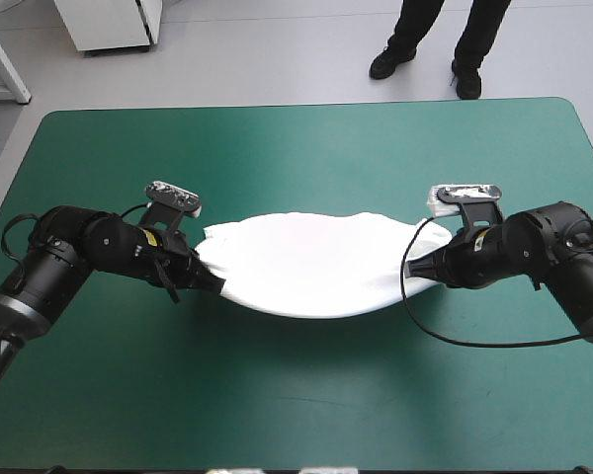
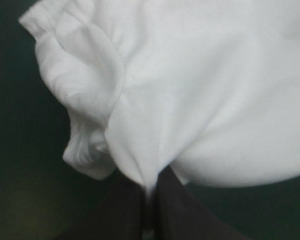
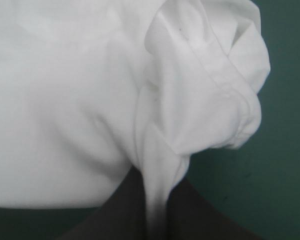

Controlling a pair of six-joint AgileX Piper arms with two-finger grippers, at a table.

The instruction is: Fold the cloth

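Observation:
The white T-shirt [image 1: 311,262] hangs stretched between both arms over the middle of the teal-green table, sagging toward the near side. My left gripper [image 1: 215,283] is shut on its left end. In the left wrist view the cloth [image 2: 190,100] runs out from the pinch of the black fingers [image 2: 122,210], with a bunched sleeve beside them. My right gripper [image 1: 422,265] is shut on the right end. There the T-shirt [image 3: 65,100] fans out ahead of the gripper [image 3: 155,215], a hemmed sleeve [image 3: 225,90] folded over next to it.
Bare teal-green cover [image 1: 306,148] lies on all sides of the T-shirt. The table's far edge runs along the top of the high view.

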